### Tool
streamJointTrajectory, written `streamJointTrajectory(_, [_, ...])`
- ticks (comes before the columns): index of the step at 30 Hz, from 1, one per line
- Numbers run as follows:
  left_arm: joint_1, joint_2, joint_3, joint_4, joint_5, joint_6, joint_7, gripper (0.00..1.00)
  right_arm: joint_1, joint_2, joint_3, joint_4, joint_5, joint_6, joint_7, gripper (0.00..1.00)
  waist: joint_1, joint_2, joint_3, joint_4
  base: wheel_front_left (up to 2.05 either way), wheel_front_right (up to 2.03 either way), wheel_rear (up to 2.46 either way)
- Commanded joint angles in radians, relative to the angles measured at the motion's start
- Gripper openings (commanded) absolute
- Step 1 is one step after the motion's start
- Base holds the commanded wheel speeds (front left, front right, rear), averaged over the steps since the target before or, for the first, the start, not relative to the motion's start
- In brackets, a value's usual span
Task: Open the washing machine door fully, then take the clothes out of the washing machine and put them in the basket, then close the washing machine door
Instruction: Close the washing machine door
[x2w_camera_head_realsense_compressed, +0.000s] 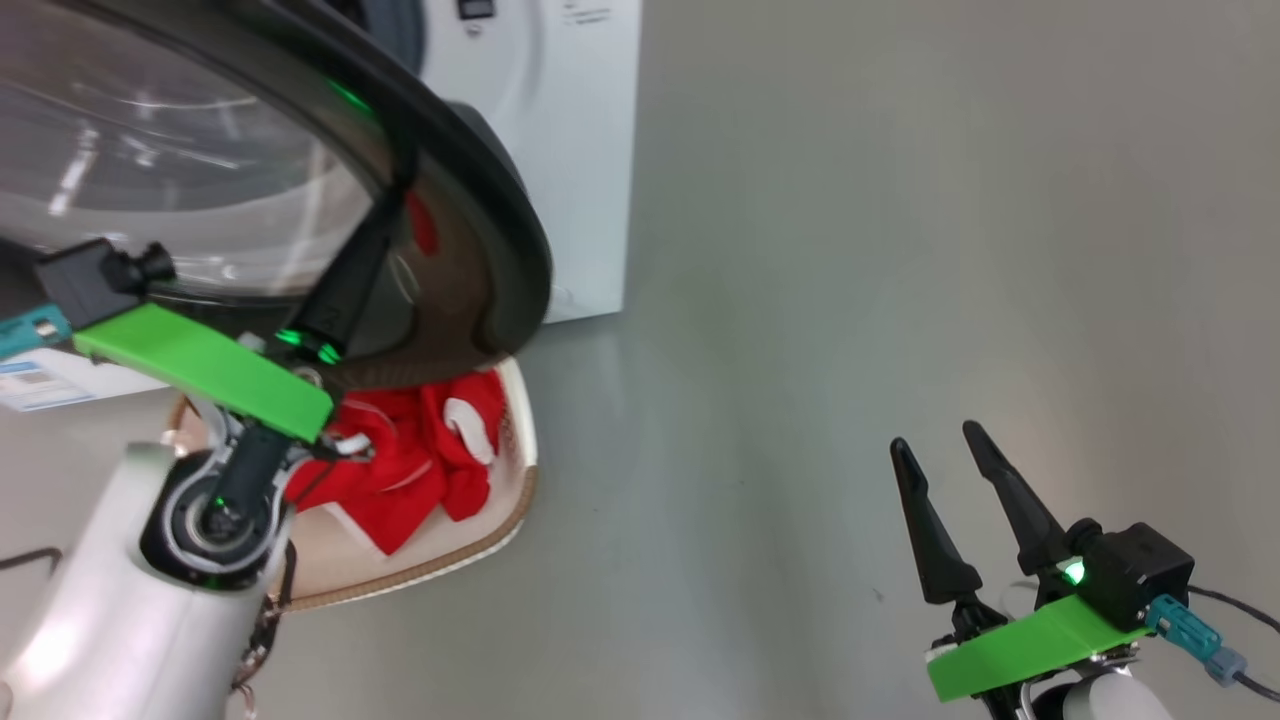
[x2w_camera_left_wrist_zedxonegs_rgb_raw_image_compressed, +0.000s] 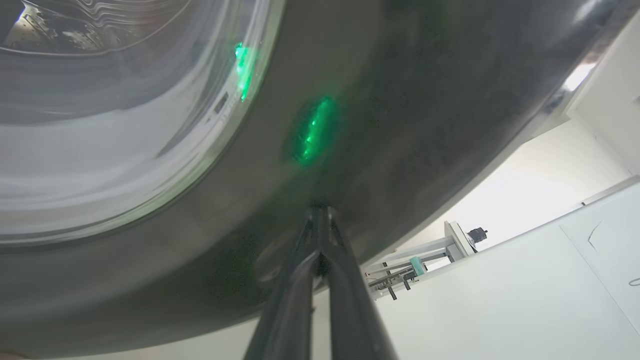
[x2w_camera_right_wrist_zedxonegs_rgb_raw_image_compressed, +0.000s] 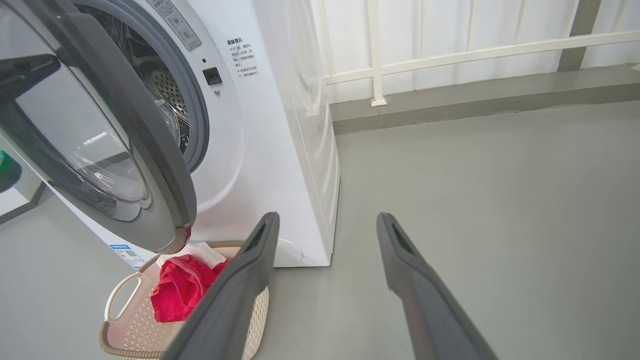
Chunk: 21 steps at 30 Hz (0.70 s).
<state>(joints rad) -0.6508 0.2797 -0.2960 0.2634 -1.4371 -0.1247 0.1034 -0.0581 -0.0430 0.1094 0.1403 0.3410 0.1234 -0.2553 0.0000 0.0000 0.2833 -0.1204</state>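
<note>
One washing machine (x2w_camera_right_wrist_zedxonegs_rgb_raw_image_compressed: 260, 150), one door (x2w_camera_head_realsense_compressed: 505, 235), one basket (x2w_camera_right_wrist_zedxonegs_rgb_raw_image_compressed: 120, 327), one clothes heap (x2w_camera_right_wrist_zedxonegs_rgb_raw_image_compressed: 177, 292), one left end effector (x2w_camera_left_wrist_zedxonegs_rgb_raw_image_compressed: 320, 210), one right end effector (x2w_camera_head_realsense_compressed: 935, 437).

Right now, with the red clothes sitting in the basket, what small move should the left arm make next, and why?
Probably push the washing machine door toward the washing machine. The clothes lie in the basket, the door stands open, and the shut left gripper rests against its black rim.

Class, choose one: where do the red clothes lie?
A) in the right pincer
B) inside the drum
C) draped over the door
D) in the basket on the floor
D: the red clothes lie heaped in the basket, which stands beneath the open door.
</note>
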Motion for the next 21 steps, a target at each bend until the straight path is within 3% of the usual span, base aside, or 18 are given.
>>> streamJointTrajectory(1, [-0.048, 0.044, 0.022, -0.008, 0.008, -0.006, -0.021, 0.0, -0.03, -0.007, 0.024, -0.028, 0.005, 0.007, -0.006, 1.0, 0.0, 0.0, 0.027, -0.034, 0.0, 0.0, 0.0])
streamJointTrajectory(10, [-0.048, 0.089, -0.043, 0.054, -0.025, -0.006, -0.126, 0.0, -0.016, -0.007, 0.015, -0.027, 0.005, 0.007, -0.006, 1.0, 0.0, 0.0, 0.003, -0.029, 0.0, 0.0, 0.0])
streamJointTrajectory(21, [0.104, 0.115, -0.12, 0.052, -0.059, -0.006, -0.245, 0.04, 0.008, -0.007, -0.002, -0.003, -0.014, 0.007, -0.006, 1.0, 0.0, 0.0, -0.072, 0.027, 0.0, 0.0, 0.0])
